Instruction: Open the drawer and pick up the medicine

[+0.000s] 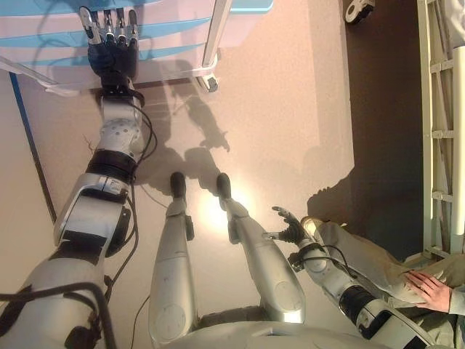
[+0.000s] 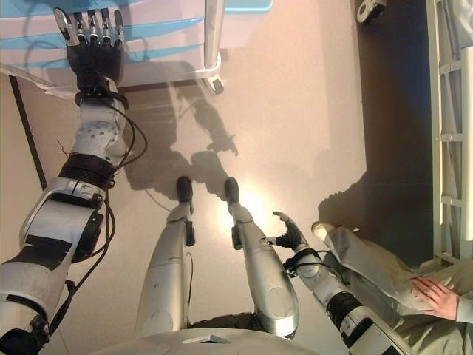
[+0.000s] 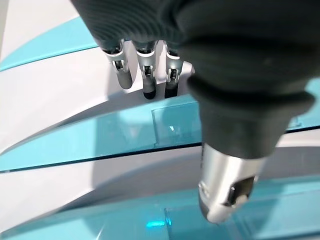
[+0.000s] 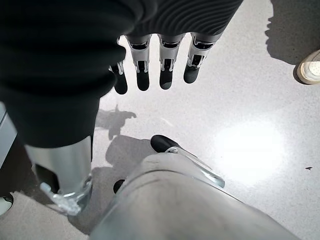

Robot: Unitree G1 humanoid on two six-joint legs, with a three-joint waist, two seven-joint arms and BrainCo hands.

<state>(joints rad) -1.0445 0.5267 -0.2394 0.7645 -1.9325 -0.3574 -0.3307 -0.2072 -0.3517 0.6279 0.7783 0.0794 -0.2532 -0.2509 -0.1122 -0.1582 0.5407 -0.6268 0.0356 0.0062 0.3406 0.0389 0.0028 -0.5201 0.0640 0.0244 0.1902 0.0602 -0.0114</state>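
A white drawer cabinet (image 1: pixel 171 45) with teal handle strips stands at the upper left. My left hand (image 1: pixel 111 45) is stretched out to its front, open, with straight fingers (image 3: pixel 145 75) just over one teal handle strip (image 3: pixel 125 135). Whether they touch it I cannot tell. The drawers in view look closed, and no medicine shows in any view. My right hand (image 1: pixel 290 229) hangs low at the lower right, open and holding nothing, its fingers (image 4: pixel 165 65) relaxed above the floor.
The cabinet rests on a white frame with a caster (image 1: pixel 209 83). A person sits at the lower right, one hand (image 1: pixel 430 288) on a knee and a shoe (image 4: pixel 311 70) close to my right hand. A white bed rail (image 1: pixel 439 123) runs along the right edge.
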